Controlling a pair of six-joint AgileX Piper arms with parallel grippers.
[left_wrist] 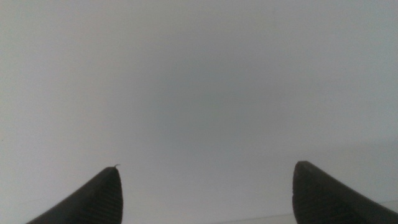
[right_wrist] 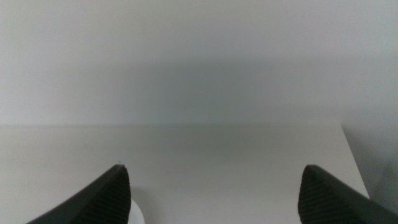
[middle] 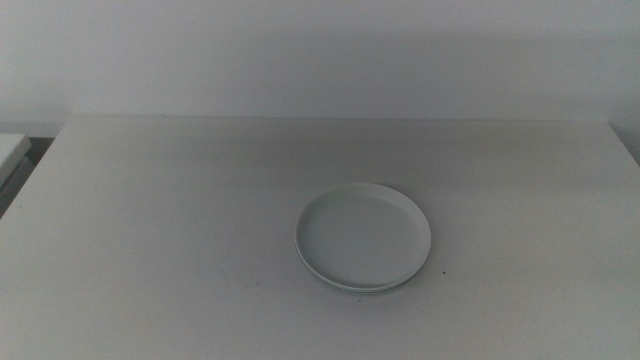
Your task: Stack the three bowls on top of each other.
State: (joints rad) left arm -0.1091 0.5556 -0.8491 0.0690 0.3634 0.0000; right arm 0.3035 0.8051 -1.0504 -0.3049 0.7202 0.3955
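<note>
**Bowls stacked right of centre, both arms out of the middle view**

Middle view: neither arm is showing here. The stack of bowls is sitting on the white table, just right of centre and slightly below mid-frame. The top bowl is reading pale, mint-tinted white, shallow and plate-like, with a low rim. Under it only a thin sliver of lower rim is peeking out along the bottom edge of the stack; I can't tell how many bowls are lying beneath or what colours they are. The stack is sitting flat, opening facing up, round, so no long axis to report. The table's left edge is being cut by the frame at upper left, with a bit of another pale surface showing beyond it.

Left wrist view: the left gripper is showing two dark jaws spread wide, nothing between them. Behind them only blank pale surface is showing; no bowl is visible.

Right wrist view: the right gripper is also standing with jaws spread wide and empty, looking across the tabletop toward the wall. A small white curved edge is showing beside one jaw, cut off by the frame; too little to identify.
</note>
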